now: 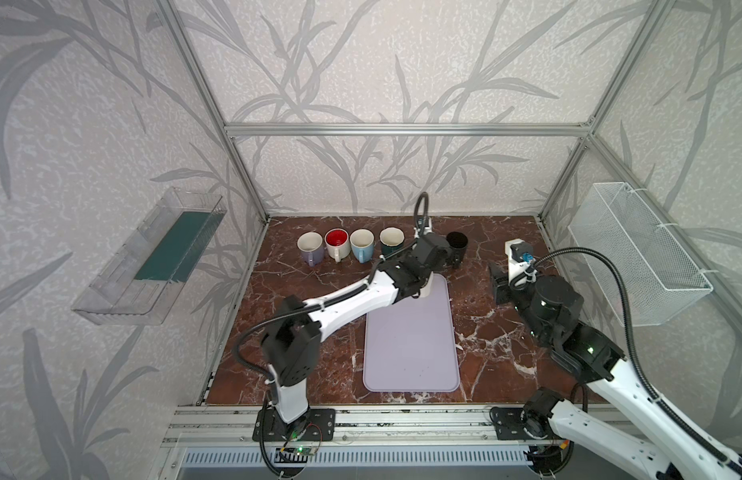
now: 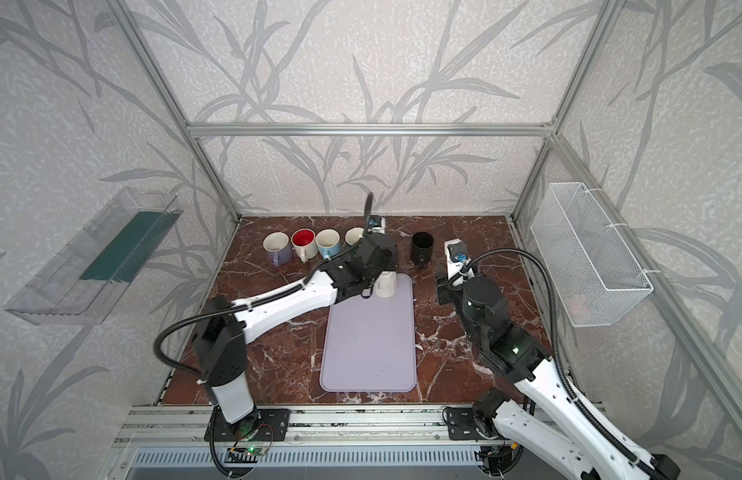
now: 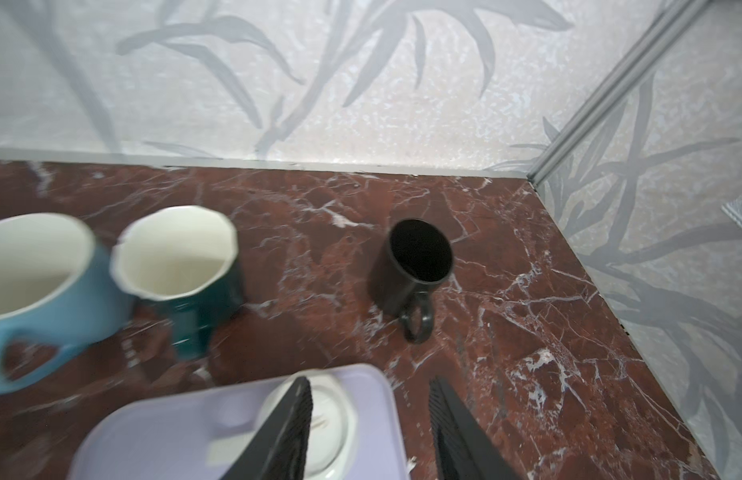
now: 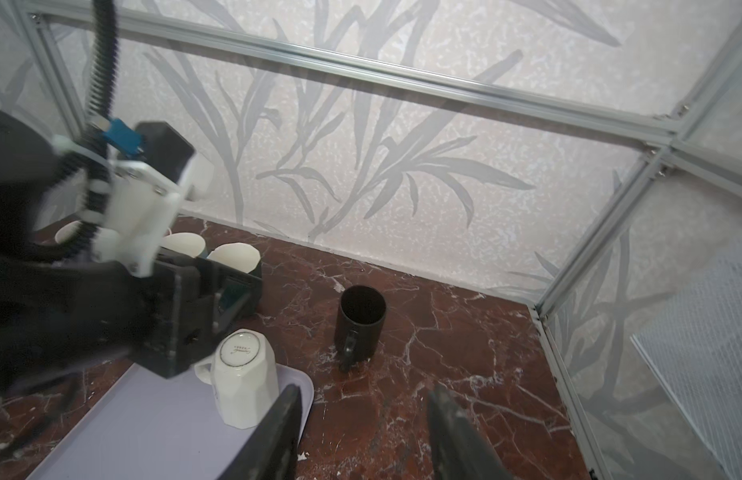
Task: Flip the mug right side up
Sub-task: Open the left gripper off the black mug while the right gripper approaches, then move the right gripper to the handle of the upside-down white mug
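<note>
Chiefly, the risk is a bad grab. In the left wrist view the left gripper (image 3: 369, 386) hangs with its jaws partly apart and empty, and the white mug (image 3: 332, 424) sits under one finger rather than in the gap. Coming straight down would likely strike the base and shove the mug off the tray (image 2: 367, 353), since it stands at the tray's far corner, close to the rim. Glazed walls could also slip mid-turn, and a wide swing might hit the teal mug (image 3: 203, 291) nearby. The right gripper (image 4: 366, 392) is open over bare table, near the black mug (image 4: 361, 324). The white mug stands mouth down, with faceted sides, a dark-ringed base bearing small script, and a side handle.
</note>
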Robot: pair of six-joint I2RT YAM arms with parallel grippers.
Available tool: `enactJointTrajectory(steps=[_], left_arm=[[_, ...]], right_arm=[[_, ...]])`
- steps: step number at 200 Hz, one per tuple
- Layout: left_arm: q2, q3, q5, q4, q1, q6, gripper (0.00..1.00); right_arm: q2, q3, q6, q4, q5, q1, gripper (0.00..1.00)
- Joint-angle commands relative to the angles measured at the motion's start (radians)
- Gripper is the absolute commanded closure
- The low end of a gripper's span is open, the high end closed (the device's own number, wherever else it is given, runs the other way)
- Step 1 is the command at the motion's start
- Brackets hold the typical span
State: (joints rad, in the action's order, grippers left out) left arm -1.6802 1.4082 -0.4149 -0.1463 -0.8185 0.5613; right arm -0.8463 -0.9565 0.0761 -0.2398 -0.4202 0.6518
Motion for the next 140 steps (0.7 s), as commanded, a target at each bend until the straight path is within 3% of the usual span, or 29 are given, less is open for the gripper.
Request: enactJointTrajectory(steps=[1,30,36,44,60,70,78,95,140], left_arm=[[0.226,-0.176,0.004,-0.059,0.075,0.068,0.51],[0.476,-0.329,0.016,-0.191,0.164,0.071,0.50],[0.510,-0.346,0.011,-0.221,0.176,0.071,0.50],[0.551,-0.367,0.008,-0.248,0.187,0.071,0.50],[0.618,-0.411,0.005,-0.266,0.197,0.082,0.50],[0.651,-0.433,0.005,-0.266,0.201,0.087,0.50],[0.670,-0.444,0.002,-0.274,0.203,0.092,0.50],[0.695,-0.449,-0.004,-0.296,0.209,0.091,0.49],[0.721,-0.443,-0.021,-0.327,0.217,0.076,0.49]], right_arm=[[-0.155,-0.150,0.116,-0.146,0.230,-0.034,0.45],[-0.411,-0.410,0.225,-0.375,0.397,-0.043,0.42],[-0.461,-0.466,0.250,-0.425,0.428,-0.043,0.27],[-0.521,-0.531,0.276,-0.473,0.469,-0.043,0.26],[-0.627,-0.643,0.351,-0.565,0.553,-0.043,0.49],[-0.690,-0.710,0.387,-0.618,0.581,-0.042,0.50],[-0.741,-0.766,0.413,-0.664,0.599,-0.040,0.45],[-0.851,-0.882,0.474,-0.770,0.600,-0.019,0.39],[-1.165,-1.144,0.573,-0.985,0.466,0.054,0.38]])
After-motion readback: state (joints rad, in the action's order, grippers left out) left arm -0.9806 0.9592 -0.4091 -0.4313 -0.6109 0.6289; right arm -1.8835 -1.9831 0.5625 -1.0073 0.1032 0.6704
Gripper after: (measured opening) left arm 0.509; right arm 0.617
